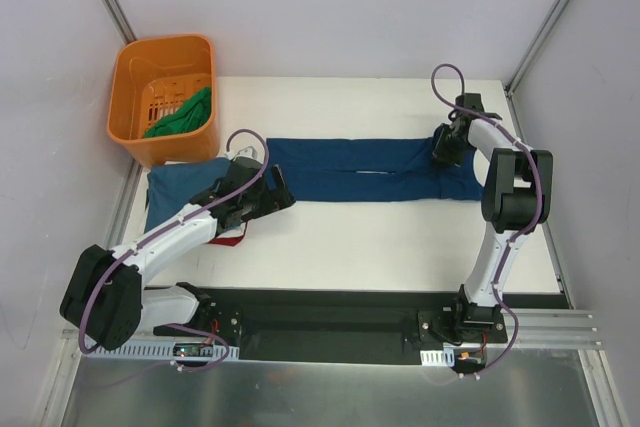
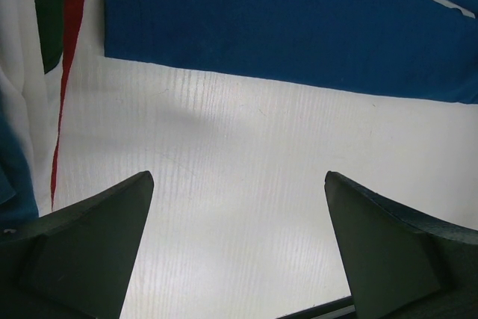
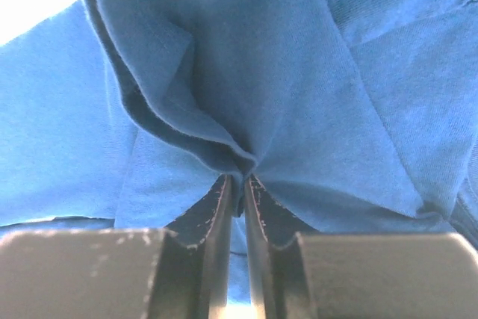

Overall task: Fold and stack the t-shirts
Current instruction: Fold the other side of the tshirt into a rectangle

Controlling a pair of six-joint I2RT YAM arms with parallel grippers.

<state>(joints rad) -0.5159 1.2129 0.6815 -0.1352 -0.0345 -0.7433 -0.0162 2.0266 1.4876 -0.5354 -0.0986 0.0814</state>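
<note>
From above, a blue shirt (image 1: 360,169) lies stretched across the table (image 1: 390,247) as a long narrow band, its sides already folded in toward the middle. The right gripper (image 1: 446,150) sits on the band's right end and the left gripper (image 1: 280,190) is at its left end. Further left lies a stack (image 1: 172,192) of flat shirts, teal-blue on top with a sliver of red at its near edge. A green shirt (image 1: 185,115) waits in the orange basket (image 1: 135,52) at the far left corner.

The left wrist view shows that gripper's jaws spread wide over bare table, holding nothing. The blue shirt's edge runs across just beyond the fingertips, and the edges of the stack (white, red, green) show at the left margin.

The right wrist view shows the jaws pressed together on a pinch of blue cloth, with folds gathering into the nip.

My reading is that the lengthwise folds are done and the step in hand is the crosswise fold, one end brought over the other. The next move calls for the left gripper to reach forward and either grip or pin its end (it is just short of the cloth). The right gripper would then lift its end and carry it leftward, low and level so the band does not twist.
</note>
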